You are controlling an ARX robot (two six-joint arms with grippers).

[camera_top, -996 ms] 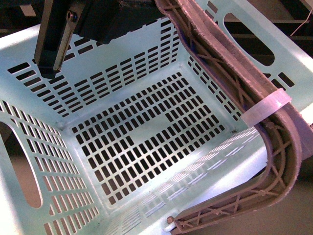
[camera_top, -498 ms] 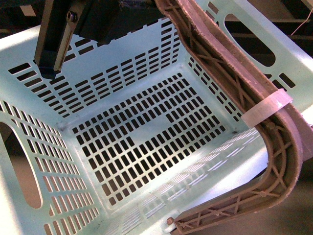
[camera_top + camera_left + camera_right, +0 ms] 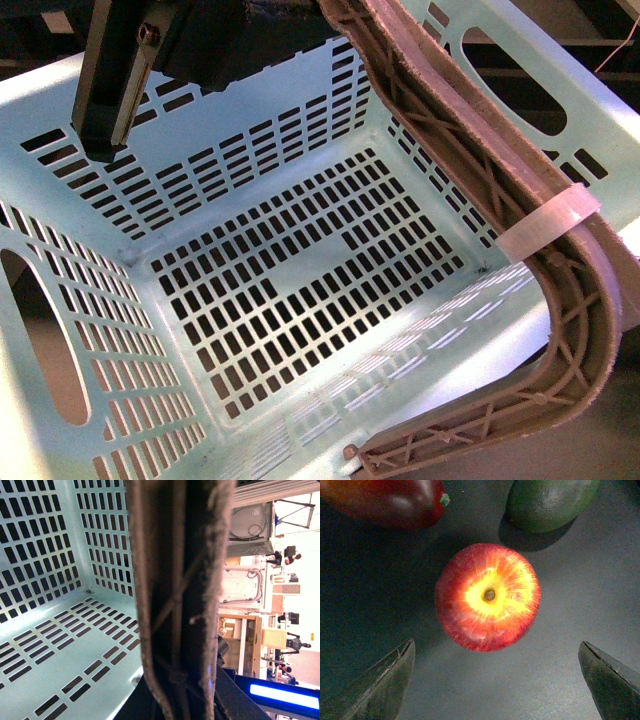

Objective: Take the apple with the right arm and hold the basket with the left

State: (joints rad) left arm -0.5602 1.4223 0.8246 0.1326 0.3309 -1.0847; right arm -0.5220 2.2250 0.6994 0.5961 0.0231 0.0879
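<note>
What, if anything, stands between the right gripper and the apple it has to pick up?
Nothing visible does. The right gripper is open above the apple, which sits uncovered on the dark surface. The red fruit and the green fruit lie on the apple's far side, apart from it.

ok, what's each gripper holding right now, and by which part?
Left gripper holds the basket by its brown handle. Right gripper holds nothing; open over the apple, not touching.

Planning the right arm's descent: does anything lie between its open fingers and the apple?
No. In the right wrist view, only bare dark surface separates the right gripper from the apple.
</note>
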